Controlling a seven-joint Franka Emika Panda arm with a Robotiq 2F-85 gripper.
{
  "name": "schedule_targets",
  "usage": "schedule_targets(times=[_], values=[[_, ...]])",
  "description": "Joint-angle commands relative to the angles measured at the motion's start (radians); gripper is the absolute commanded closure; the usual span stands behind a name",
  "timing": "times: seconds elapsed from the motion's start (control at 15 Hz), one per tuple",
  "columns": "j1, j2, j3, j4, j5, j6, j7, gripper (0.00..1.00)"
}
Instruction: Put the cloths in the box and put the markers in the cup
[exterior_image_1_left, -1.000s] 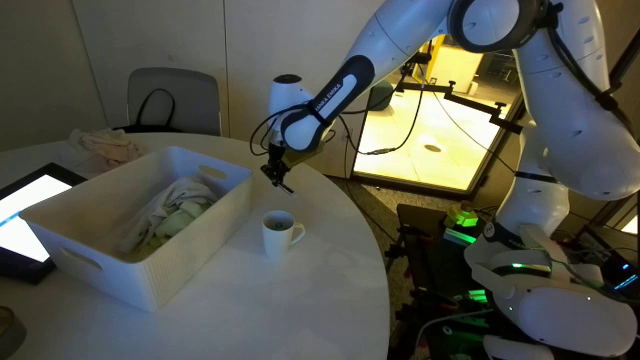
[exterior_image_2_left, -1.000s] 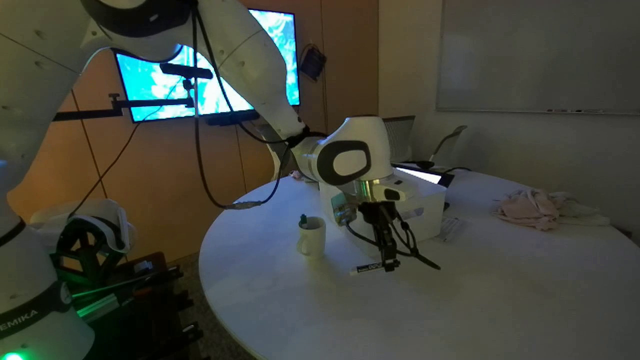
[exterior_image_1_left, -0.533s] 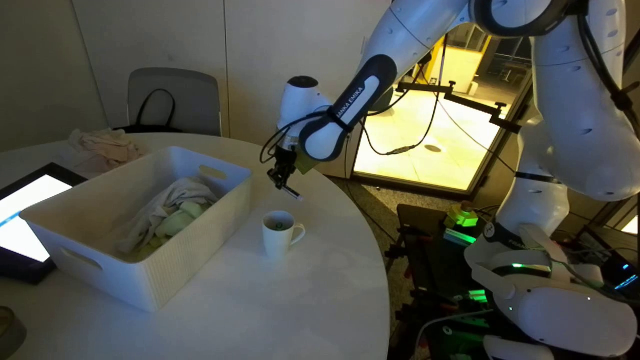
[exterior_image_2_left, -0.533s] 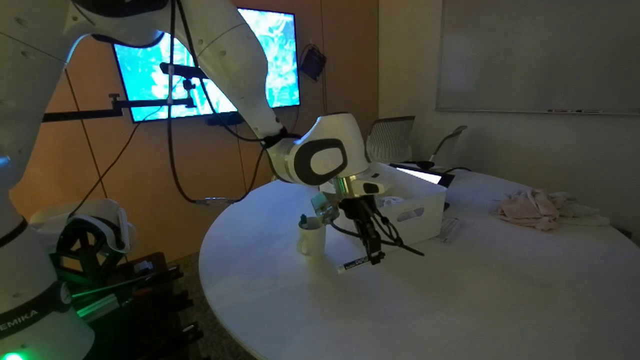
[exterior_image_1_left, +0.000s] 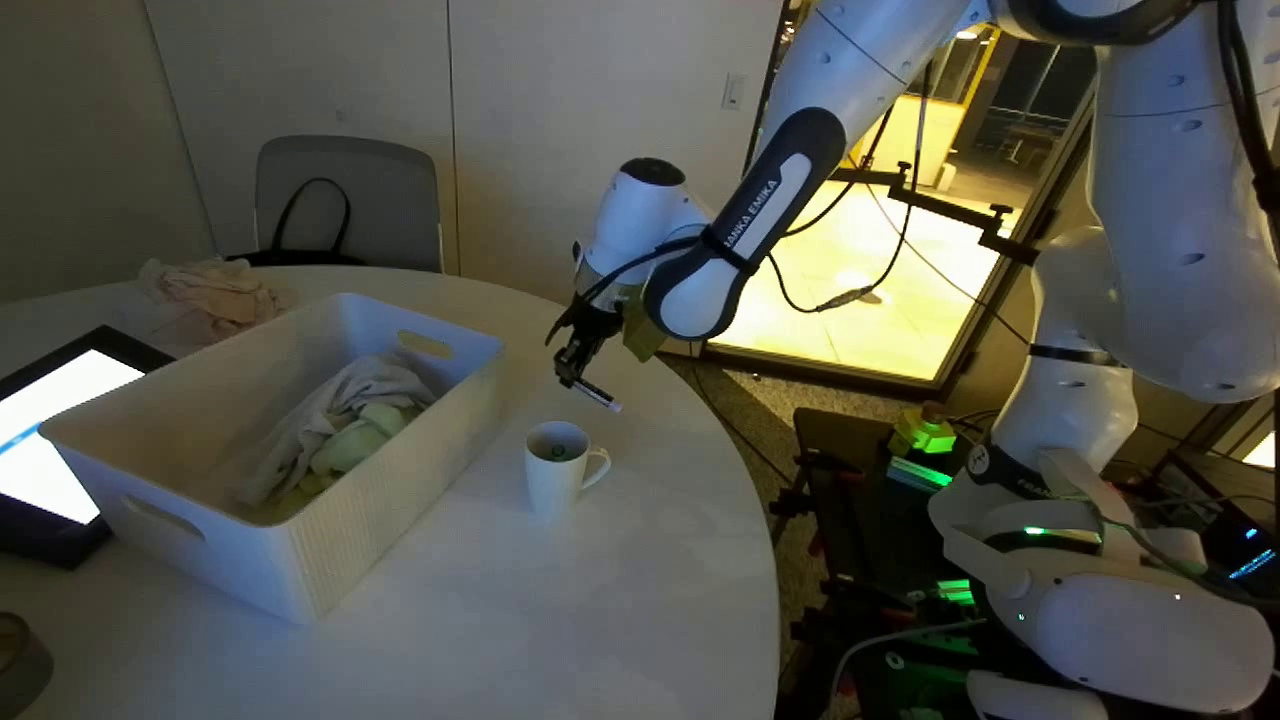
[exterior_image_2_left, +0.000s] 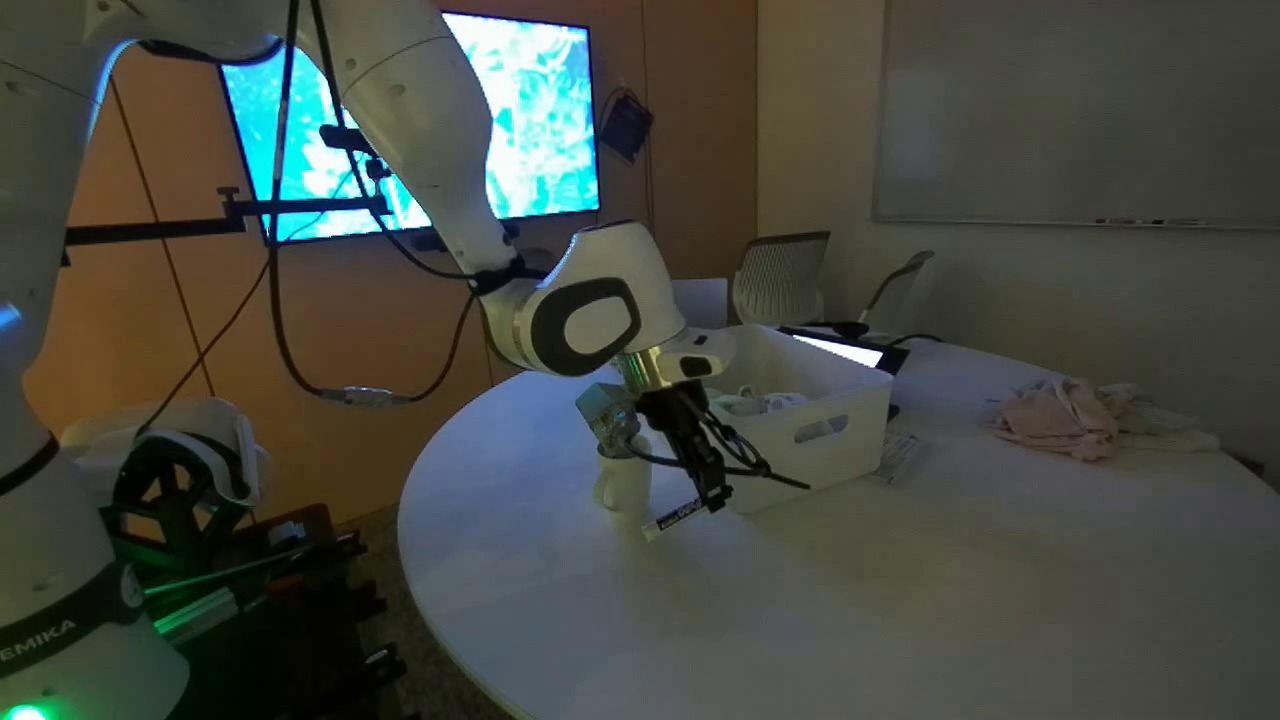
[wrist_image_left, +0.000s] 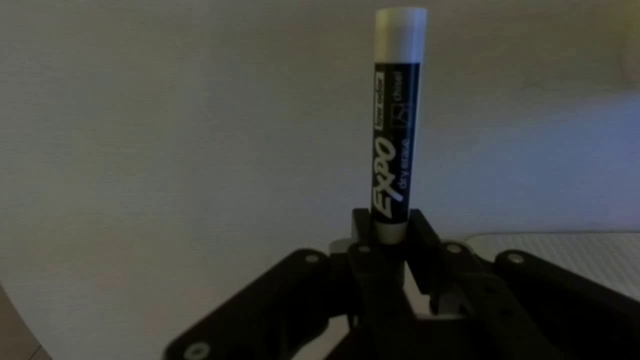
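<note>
I see the box with a pale grey cloth and yellow-green cloth heaped inside, can't count the pieces. The cup stands upright just beside the box; a small green thing shows inside it, too little to name. My hand is gripping a marker by one end, near the cup but outside it, free end tilted down over the white bench. Tablet is across the box from the cup; pinkish fabric lies bunched well apart from the cup, on the bench too. Room: lit wall screen, whiteboard, grey chair behind the bench. In an exterior view the boxy wrist attachment covers the cup's mouth, and only the top of the cloth heap clears the box rim. Wrist view gives me a readable EXPO label on the marker.
</note>
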Motion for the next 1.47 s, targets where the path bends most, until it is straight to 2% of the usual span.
schedule_targets(times=[0.0, 0.27, 0.6, 0.8, 1.07, 1.4], values=[[0.055, -0.118, -0.048, -0.116, -0.036, 0.069, -0.043, 0.92], [0.126, -0.163, -0.093, -0.167, -0.103, 0.096, -0.020, 0.92], [0.230, -0.150, -0.142, -0.195, -0.170, 0.168, 0.016, 0.92], [0.310, -0.142, -0.199, -0.203, -0.185, 0.228, 0.044, 0.92], [0.429, -0.117, -0.295, -0.201, -0.158, 0.313, 0.078, 0.92], [0.547, -0.057, -0.375, -0.196, -0.097, 0.404, 0.130, 0.92]])
